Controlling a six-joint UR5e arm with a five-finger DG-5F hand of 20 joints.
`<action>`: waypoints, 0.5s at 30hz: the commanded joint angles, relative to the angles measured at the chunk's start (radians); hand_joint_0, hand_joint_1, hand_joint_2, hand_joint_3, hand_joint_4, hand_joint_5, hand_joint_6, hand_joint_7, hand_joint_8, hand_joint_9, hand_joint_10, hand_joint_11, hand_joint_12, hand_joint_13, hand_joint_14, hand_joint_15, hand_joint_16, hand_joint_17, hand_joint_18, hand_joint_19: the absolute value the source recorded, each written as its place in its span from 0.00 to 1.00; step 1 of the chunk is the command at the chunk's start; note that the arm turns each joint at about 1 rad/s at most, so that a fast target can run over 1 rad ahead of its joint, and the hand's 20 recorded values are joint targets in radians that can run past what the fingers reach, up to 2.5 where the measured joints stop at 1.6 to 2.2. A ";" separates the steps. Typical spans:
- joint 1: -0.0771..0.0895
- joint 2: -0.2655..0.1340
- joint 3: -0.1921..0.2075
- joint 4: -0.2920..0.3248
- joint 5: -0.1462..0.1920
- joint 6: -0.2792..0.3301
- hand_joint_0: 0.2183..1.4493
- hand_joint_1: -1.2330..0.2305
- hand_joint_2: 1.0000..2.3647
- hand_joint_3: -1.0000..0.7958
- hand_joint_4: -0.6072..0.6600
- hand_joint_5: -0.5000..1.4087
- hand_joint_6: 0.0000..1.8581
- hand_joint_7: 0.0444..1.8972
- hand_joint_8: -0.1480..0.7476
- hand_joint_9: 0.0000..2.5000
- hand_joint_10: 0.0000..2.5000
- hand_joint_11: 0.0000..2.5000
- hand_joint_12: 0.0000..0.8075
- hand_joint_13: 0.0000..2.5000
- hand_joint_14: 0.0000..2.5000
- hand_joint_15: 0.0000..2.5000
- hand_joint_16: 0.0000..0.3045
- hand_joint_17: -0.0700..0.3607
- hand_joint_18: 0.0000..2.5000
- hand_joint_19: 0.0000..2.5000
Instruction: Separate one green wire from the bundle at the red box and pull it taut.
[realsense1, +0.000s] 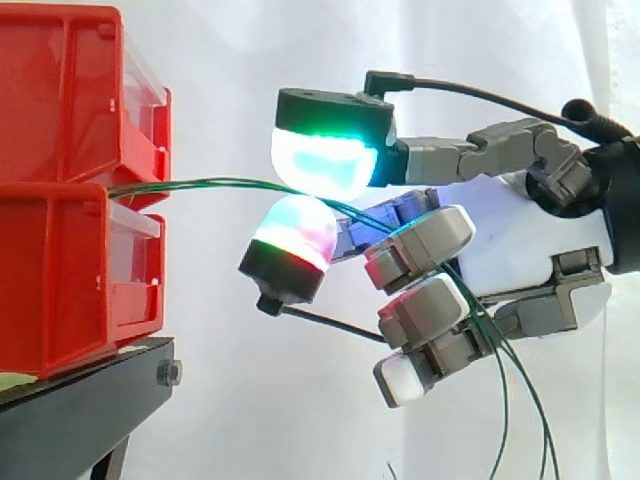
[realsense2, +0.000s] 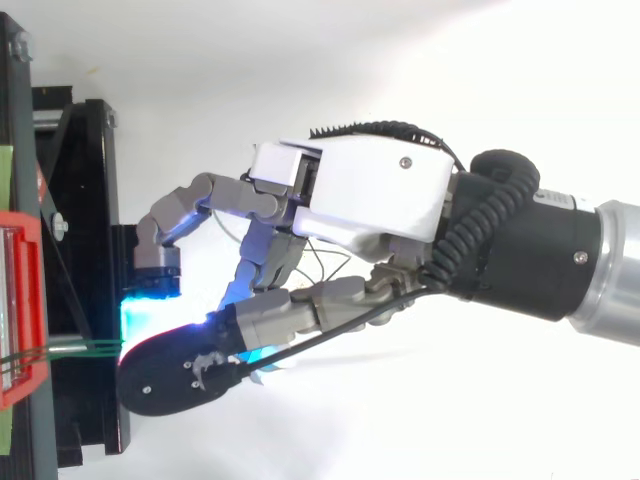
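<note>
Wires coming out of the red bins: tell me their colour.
Green; the wires show best in the side view.

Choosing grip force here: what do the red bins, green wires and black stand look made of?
The red bins: glossy moulded plastic by the look, with clear drawer fronts. The green wires: thin and flexible, probably plastic-insulated; they arc and droop. The black stand: likely painted metal, matte, with a bolt head in its side.

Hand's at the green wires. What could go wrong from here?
1. More than one of the green wires seems to pass between the pads: a pull may drag several.
2. They arc slack from the red bins; a hard tug by the hand could shift them.
</note>
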 joint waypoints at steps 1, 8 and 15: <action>0.000 0.001 0.000 -0.002 0.000 0.000 0.35 0.29 0.01 0.38 0.54 0.18 0.50 0.52 0.44 0.58 0.00 0.63 0.44 0.52 0.01 0.41 0.17 0.43 0.34 0.29; 0.000 0.001 0.000 -0.008 0.000 0.002 0.37 0.27 0.00 0.33 0.54 0.18 0.50 0.51 0.44 0.58 0.00 0.64 0.43 0.52 0.01 0.41 0.16 0.42 0.34 0.29; -0.001 -0.001 0.000 -0.008 0.000 0.002 0.34 0.32 0.00 0.28 0.56 0.18 0.50 0.50 0.45 0.58 0.00 0.63 0.44 0.52 0.01 0.41 0.16 0.42 0.34 0.29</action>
